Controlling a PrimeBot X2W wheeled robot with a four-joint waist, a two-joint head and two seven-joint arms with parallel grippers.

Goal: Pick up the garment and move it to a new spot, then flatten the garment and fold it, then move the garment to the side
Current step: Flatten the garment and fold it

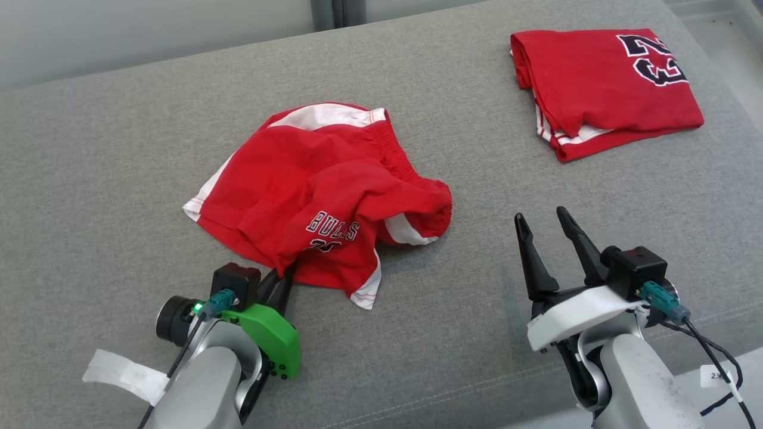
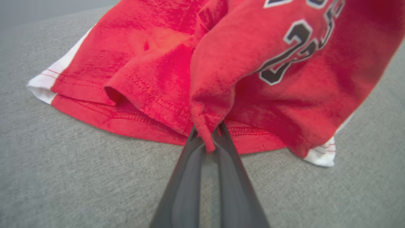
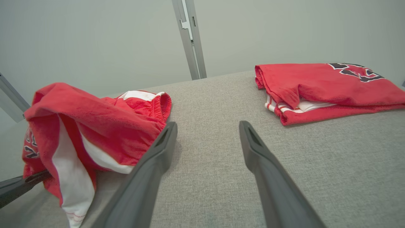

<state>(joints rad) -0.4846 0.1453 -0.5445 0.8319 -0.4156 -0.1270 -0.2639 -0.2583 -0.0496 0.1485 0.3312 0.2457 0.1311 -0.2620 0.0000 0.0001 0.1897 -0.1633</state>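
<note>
A broad grey fabric-covered counter (image 1: pixel 119 179) carries everything in the scene. Near its middle, somewhat toward the robot's left, lies the task's garment: a pair of crumpled red basketball shorts with white side panels (image 1: pixel 310 185) and a team name printed near one leg hem. The shorts are bunched and twisted, the elastic waistband rolled toward the right and one leg doubled over the other. Well apart from them, at the far right of the counter, rests a neatly folded red jersey with a black-and-white number (image 1: pixel 602 89); it looks like a piece that needs no further work.

The left claw (image 2: pixel 207 136) is pressed together, pinching a small fold of the shorts' near hem, and the cloth around the pinch rises a little off the counter while the rest lies on it. The right claw (image 1: pixel 540 215) is spread wide and holds nothing, hovering over bare counter to the right of the shorts.

By this showing the task is at its very start: a grip is taken, but carrying, flattening, folding and setting aside are all yet to do.
</note>
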